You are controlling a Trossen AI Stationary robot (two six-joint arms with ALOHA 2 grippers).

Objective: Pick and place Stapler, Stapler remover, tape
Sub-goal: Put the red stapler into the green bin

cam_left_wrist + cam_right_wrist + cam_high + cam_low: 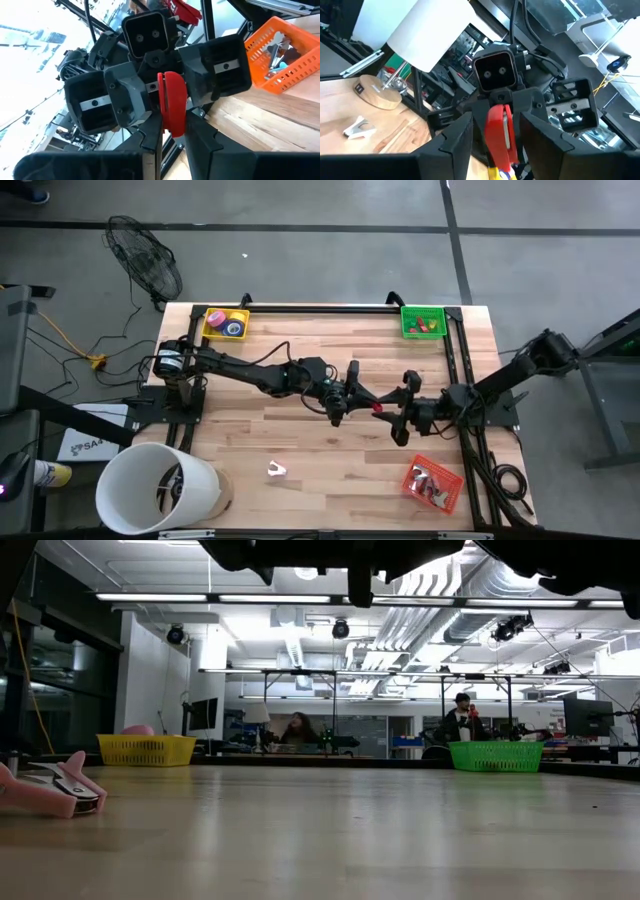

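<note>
Two grippers, left gripper (352,392) and right gripper (400,408), only the left clamping red stapler (379,407), the right part open around it.

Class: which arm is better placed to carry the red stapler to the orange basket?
Probably right. The right end effector and left end effector meet at the stapler mid-table, but the basket lies on the right arm's side; the left would have to reach past it.
</note>
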